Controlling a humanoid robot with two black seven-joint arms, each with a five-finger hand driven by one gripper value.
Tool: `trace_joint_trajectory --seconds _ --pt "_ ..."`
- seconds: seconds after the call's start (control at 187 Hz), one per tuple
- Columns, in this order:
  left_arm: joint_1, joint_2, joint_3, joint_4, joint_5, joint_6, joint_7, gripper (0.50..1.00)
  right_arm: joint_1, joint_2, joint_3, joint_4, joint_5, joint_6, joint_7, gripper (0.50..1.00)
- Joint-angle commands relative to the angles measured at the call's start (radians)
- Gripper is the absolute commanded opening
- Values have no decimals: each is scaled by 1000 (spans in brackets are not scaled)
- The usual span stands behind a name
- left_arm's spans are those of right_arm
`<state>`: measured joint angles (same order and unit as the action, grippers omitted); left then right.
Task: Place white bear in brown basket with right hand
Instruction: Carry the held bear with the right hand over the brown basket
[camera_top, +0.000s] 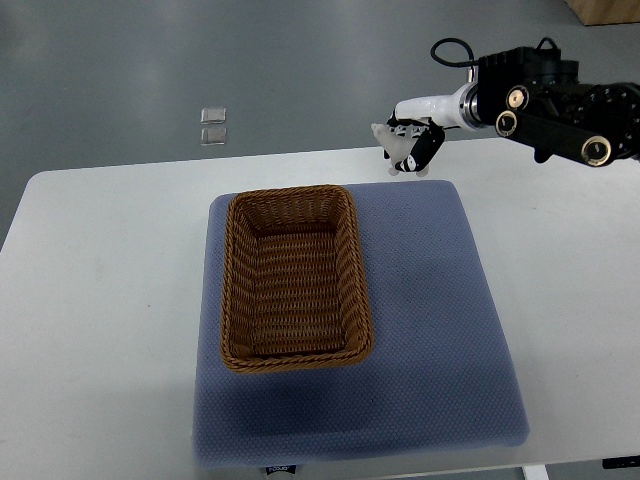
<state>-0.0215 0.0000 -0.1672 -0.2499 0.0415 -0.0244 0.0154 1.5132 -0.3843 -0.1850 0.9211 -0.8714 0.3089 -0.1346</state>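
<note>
Grey floor fills the top of the frame, and below it a white table (90, 300) takes up most of the picture. On the table lies a big blue-grey mat (450, 330) with soft round corners. A brown basket (295, 280) made of woven strips sits on the left part of the mat, a little below the middle of the frame. Nothing can be seen inside it but its woven bottom. Two small clear squares (213, 125) lie on the floor in the upper left, just past the far edge of the table. In the upper right, the right arm (560, 100) comes in from the right edge; it is black with round gold spots and has a white wrist. Its right hand (410, 145) hangs over the far edge of the table, just past the top edge of the mat. The fingers are curled tight around a small white bear (398, 150). The bear is pale and partly hidden by the fingers, so its shape is hard to make out. It is up and to the right of the basket, apart from it and not touching it. A tiny dark label (282, 467) sits at the bottom edge of the mat, but its writing is too small to read. No left arm shows anywhere in the frame.
</note>
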Motion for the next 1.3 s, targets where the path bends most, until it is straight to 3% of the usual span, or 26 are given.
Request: trace_joint_trajectory --seconds 0.0,0.198,0.347,0.598,0.844,1.005,1.293 --pt "0 0 0 0 1 0 0 1000 90 -61 -4 62 40 32 -2 500" --pt "0 0 0 -8 0 0 0 1000 188 -128 -5 169 46 52 -5 500" --pt "0 0 0 -8 0 0 0 1000 194 -105 -14 179 68 45 -5 500" --pt "0 0 0 0 0 0 0 1000 177 104 -30 154 123 -11 -5 500" --pt "0 0 0 0 0 0 0 1000 58 318 -31 28 124 -50 -5 500" --pt "0 0 0 1 0 0 0 1000 -4 380 -31 -5 117 -77 -3 500" --pt "0 0 0 1 0 0 0 1000 -80 384 -36 -53 80 -97 0 500"
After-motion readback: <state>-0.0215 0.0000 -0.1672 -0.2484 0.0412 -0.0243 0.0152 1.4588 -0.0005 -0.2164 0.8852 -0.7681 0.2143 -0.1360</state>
